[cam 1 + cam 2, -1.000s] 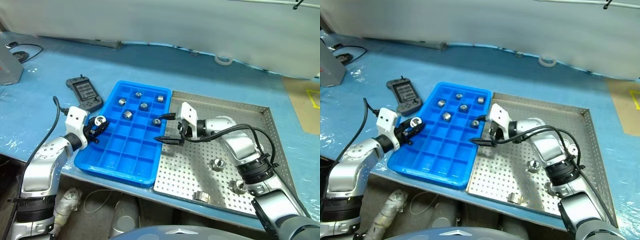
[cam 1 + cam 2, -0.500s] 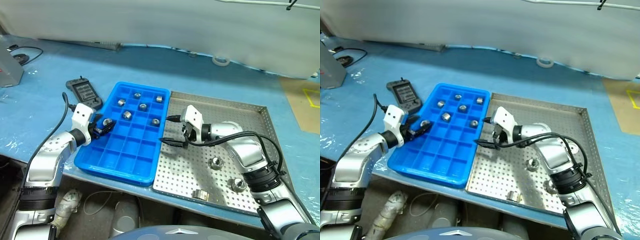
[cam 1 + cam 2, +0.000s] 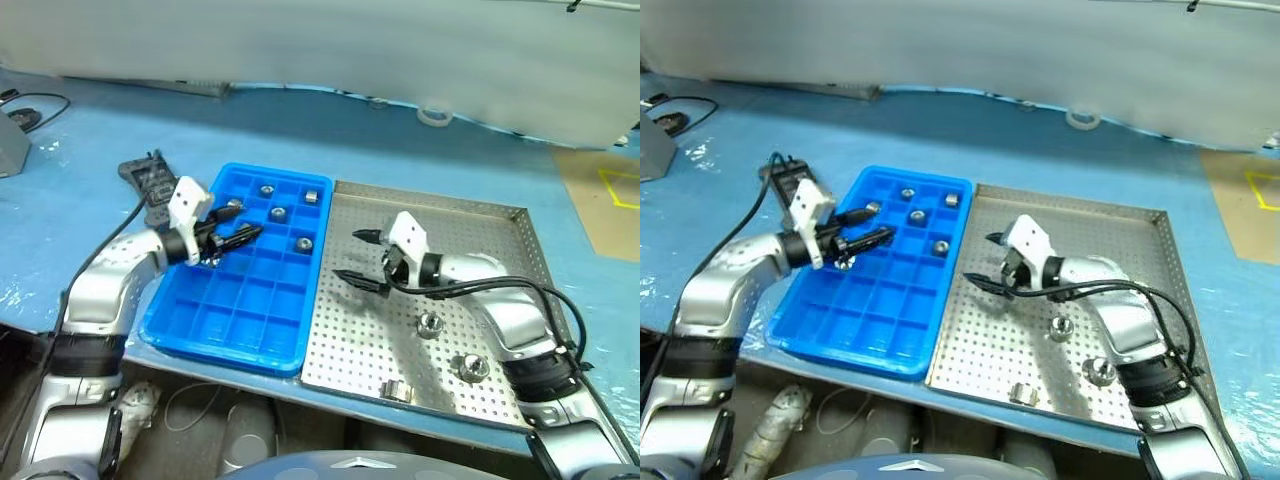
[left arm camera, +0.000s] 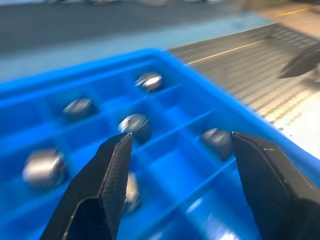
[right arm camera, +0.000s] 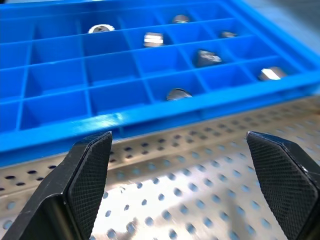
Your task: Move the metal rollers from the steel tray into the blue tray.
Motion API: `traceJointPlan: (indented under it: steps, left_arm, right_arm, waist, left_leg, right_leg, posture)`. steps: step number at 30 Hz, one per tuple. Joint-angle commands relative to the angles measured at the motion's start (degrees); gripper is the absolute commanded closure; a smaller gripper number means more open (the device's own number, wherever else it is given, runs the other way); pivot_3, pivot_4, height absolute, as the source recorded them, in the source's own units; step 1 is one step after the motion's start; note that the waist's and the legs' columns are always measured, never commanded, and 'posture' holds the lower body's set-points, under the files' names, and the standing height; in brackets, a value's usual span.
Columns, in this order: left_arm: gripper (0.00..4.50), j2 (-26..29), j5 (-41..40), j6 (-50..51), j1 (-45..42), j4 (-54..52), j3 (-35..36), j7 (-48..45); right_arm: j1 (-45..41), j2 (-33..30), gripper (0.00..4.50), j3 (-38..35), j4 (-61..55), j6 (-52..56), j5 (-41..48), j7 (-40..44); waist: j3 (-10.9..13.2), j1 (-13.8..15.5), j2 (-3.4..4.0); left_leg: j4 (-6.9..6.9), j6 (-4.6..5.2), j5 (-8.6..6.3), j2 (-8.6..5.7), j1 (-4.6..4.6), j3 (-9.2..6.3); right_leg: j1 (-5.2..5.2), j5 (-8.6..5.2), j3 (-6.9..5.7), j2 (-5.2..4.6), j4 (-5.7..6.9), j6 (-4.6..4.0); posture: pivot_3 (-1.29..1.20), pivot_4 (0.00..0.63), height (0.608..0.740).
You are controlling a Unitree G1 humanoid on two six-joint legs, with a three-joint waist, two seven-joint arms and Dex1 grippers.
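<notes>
We look down on a blue-covered table [image 3: 90, 170] holding a large square perforated steel tray [image 3: 480, 300] with a low rim, and touching its left edge a bright blue plastic tray [image 3: 240, 320] divided into small square compartments. Our right gripper [image 3: 361, 256] hovers over the steel tray near the blue tray's edge, its two black fingers spread wide and empty. Our left gripper [image 3: 238, 224] reaches over the far half of the blue tray with fingers parted and nothing between them. Several small shiny metal rollers [image 3: 278, 213] sit in the blue tray's far compartments, while three remain in view on the steel tray: one near the middle [image 3: 430, 323], one nearer us to the right [image 3: 472, 367], and one by the near rim [image 3: 397, 392]. We judge the main risks to be these: the right arm must swing back over the perforated floor, where a smooth roller could skid or roll from a glancing pinch; the low rim near the closest roller may block a finger; and the left fingers, low over filled compartments, could knock a placed roller out.
</notes>
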Motion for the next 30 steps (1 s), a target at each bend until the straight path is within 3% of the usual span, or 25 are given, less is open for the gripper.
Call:
traceJointPlan:
  steps: [1, 9, 18, 24, 30]
  left_arm:
    - [1.21, -2.5, 1.8, -3.9, -6.5, 7.1, -5.4, -5.4]
    - [1.21, -14.0, 8.1, -15.7, -22.3, 31.8, -15.0, -17.7]
    - [1.21, -22.4, 15.4, -28.4, -27.4, 49.4, -21.4, -31.5]
    - [1.21, -26.8, 20.3, -34.1, -28.4, 57.6, -22.4, -30.8]
    - [1.21, -31.2, 22.9, -36.3, -28.4, 61.8, -21.4, -27.9]
  right_arm:
    - [5.2, -0.9, 0.00, -5.6, -8.7, 3.0, 1.7, -4.0]
    - [25.3, 2.6, 0.00, -15.6, -27.4, 9.2, 1.8, -15.7]
    - [44.0, 9.8, 0.00, -19.3, -41.4, 10.1, -0.5, -25.8]
    - [51.2, 12.5, 0.00, -17.7, -43.9, 7.2, -2.1, -28.9]
    - [50.9, 11.8, 0.00, -18.0, -43.6, 7.5, -2.1, -28.9]
  waist:
    - [-0.1, -1.2, -0.08]
    - [-0.2, -7.2, -0.07]
    - [-0.5, -15.4, 0.36]
    - [-0.6, -21.5, 0.55]
    - [-0.7, -27.5, 0.71]
  left_leg:
    - [0.00, 0.00, 0.00, 0.01, 0.05, 0.01]
    - [0.07, 0.23, -0.13, 0.02, 0.13, 0.27]
    - [0.29, 0.95, -0.57, 0.07, 0.13, 0.50]
    - [0.76, 1.54, -0.95, -0.16, -0.11, 0.46]
    - [0.83, 1.92, -1.17, -0.71, -0.24, 0.31]
  right_leg:
    - [0.02, 0.00, 0.04, 0.00, -0.01, 0.00]
    - [0.03, -0.03, 0.39, 0.03, -0.11, -0.06]
    - [0.29, -0.13, 0.57, 0.03, -0.79, -0.25]
    - [0.53, -0.15, 0.49, -0.25, -1.09, -0.27]
    - [0.69, -0.15, 0.22, -0.88, -1.33, -0.26]
  posture:
    - [-0.18, 0.150, 0.740]
    - [-0.52, 0.150, 0.740]
    - [-0.76, 0.150, 0.740]
    - [-0.82, 0.150, 0.740]
    - [-0.81, 0.150, 0.740]
